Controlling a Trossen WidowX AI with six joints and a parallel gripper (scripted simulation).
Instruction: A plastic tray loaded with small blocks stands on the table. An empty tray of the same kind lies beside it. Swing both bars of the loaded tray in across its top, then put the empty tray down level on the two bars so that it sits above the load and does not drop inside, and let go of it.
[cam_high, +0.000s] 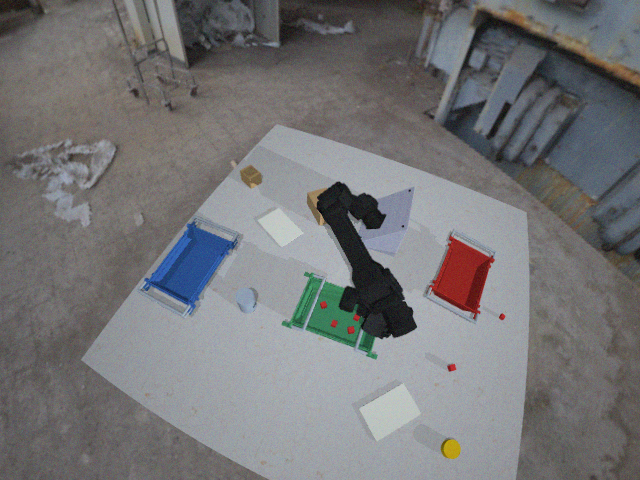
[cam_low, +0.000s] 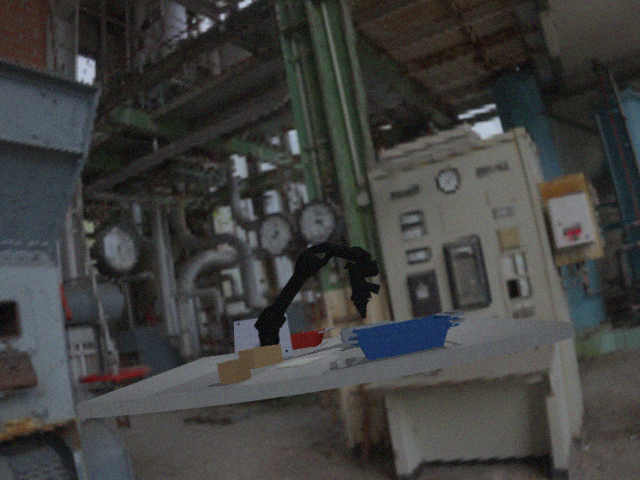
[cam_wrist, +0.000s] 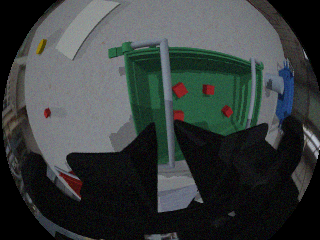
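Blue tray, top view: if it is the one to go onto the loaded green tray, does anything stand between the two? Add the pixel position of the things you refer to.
Yes. A pale blue cylinder (cam_high: 246, 300) (cam_wrist: 274, 83) stands on the table between the blue tray (cam_high: 191, 266) (cam_low: 405, 338) (cam_wrist: 286, 92) and the green tray (cam_high: 338, 310) (cam_wrist: 207, 109).

Yellow disc (cam_high: 450, 448) (cam_wrist: 41, 46), pale blue cup (cam_high: 246, 300) (cam_wrist: 274, 83), two tan blocks (cam_high: 251, 176) (cam_low: 234, 370), lavender panel (cam_high: 397, 219) (cam_low: 247, 336)

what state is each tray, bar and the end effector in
green tray: upright, loaded with small red blocks
near bar in wrist view: swung in across green tray
other bar: swung in across green tray
blue tray: upright, unloaded, bars out at its ends
red tray: upright, unloaded, bars out
end effector: partly open, holding nothing visible
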